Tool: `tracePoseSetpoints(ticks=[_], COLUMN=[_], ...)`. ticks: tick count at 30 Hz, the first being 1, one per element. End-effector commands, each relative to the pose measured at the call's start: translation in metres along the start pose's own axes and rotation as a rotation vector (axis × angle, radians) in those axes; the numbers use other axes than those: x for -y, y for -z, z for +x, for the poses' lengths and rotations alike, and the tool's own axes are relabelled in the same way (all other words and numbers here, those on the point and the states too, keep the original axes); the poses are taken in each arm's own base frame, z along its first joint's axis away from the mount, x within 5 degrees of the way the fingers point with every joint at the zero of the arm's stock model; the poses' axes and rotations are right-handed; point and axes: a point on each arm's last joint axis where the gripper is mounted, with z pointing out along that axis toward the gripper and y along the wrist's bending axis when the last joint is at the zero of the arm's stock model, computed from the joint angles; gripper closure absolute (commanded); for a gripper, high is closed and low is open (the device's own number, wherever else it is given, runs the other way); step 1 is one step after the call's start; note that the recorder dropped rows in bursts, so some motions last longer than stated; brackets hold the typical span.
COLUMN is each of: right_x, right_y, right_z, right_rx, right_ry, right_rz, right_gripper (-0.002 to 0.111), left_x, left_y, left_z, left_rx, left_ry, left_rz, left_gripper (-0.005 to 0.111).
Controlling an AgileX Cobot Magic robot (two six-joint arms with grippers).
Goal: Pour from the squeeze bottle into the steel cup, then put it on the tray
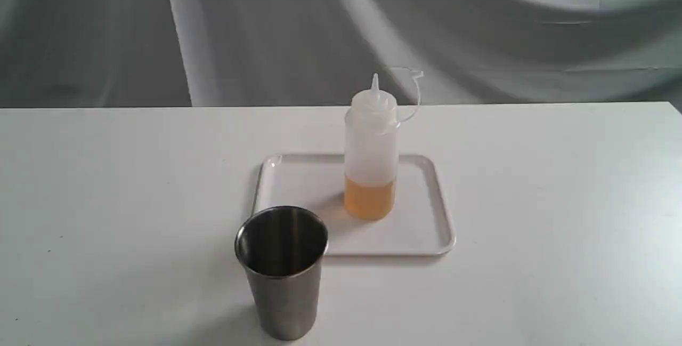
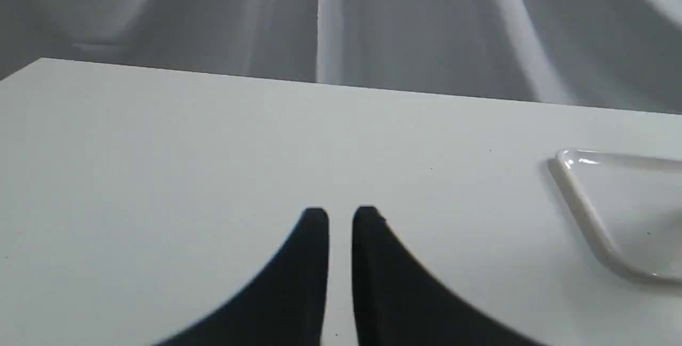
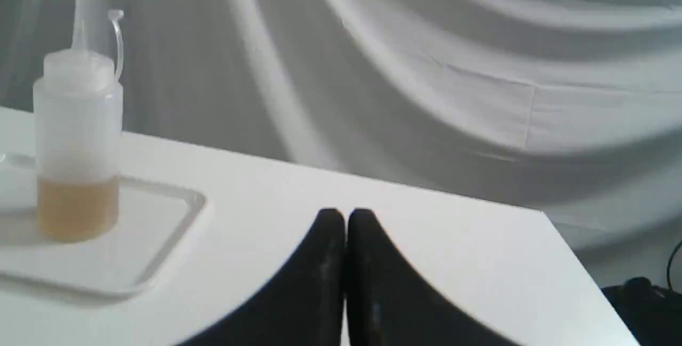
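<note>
Looking at the exterior view, I see the squeeze bottle standing upright on the white tray, on the far half of it and a little right of its middle. Its nozzle points straight up, the small cap hangs off on its loop to the right, and amber liquid fills only the lowest part. The steel cup stands upright on the white bench, just beside the near left corner of the tray; whether it touches the rim I cannot tell, and its inside looks too dark for me to see any liquid. No arm shows in this view. From the left wrist view, the left hand hangs over bare bench with its two black fingers nearly pressed together, only a thin slit between them, pinching nothing; a corner of the tray lies well apart from it. The right hand has its fingers pressed fully together, also pinching nothing, over bare bench and well apart from the bottle. A grey folded curtain hangs behind the bench.
</note>
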Motion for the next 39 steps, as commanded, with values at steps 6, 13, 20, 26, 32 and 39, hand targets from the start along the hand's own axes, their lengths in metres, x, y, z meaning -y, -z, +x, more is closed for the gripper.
tracePoseSetpoints(ticks=[6, 13, 20, 26, 32, 39], right_x=[-0.003, -0.005, -0.005, -0.005, -0.005, -0.005], right_y=[0.003, 0.003, 0.003, 0.003, 0.003, 0.003], right_z=[0.023, 0.023, 0.023, 0.023, 0.023, 0.023], right_rx=[-0.236, -0.233, -0.233, -0.233, -0.233, -0.233], right_ry=[0.008, -0.116, -0.131, -0.131, -0.131, -0.131], right_rz=[-0.027, -0.031, -0.035, -0.035, -0.035, -0.035], right_gripper=[0.108, 0.108, 0.108, 0.108, 0.108, 0.108], left_x=[0.0, 0.0, 0.0, 0.0, 0.0, 0.0], left_y=[-0.001, -0.001, -0.001, -0.001, -0.001, -0.001], left_z=[0.002, 0.002, 0.002, 0.002, 0.002, 0.002], left_rx=[-0.009, -0.009, -0.009, -0.009, -0.009, -0.009], left_ry=[0.005, 0.005, 0.005, 0.005, 0.005, 0.005], left_rz=[0.005, 0.005, 0.005, 0.005, 0.005, 0.005], left_gripper=[0.098, 0.098, 0.098, 0.098, 0.098, 0.098])
